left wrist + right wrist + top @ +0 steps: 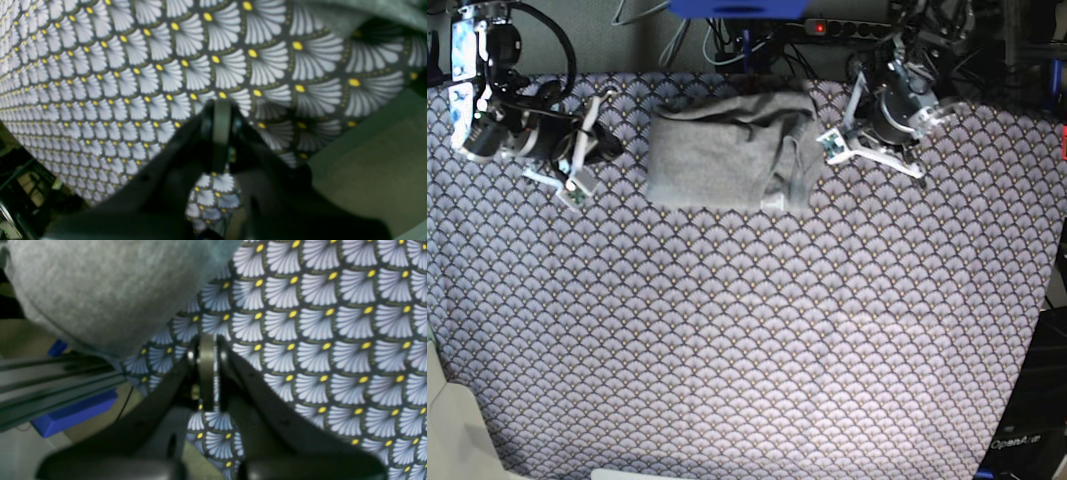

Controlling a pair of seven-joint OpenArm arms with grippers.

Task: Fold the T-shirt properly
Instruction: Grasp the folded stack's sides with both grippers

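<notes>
The light grey T-shirt lies folded into a rough rectangle at the back middle of the purple fan-patterned tablecloth, with a bunched fold along its right side. My left arm rests just right of it and my right arm some way to its left. In the left wrist view my left gripper is shut with nothing in it over the cloth, and the T-shirt shows at the top right. My right gripper is shut and holds nothing, with the T-shirt close at its upper left.
Cables and a power strip run behind the table's back edge beside a blue object. The right wrist view shows a metal rail and a blue block beyond the cloth's edge. Floor lies past the cloth in the left wrist view.
</notes>
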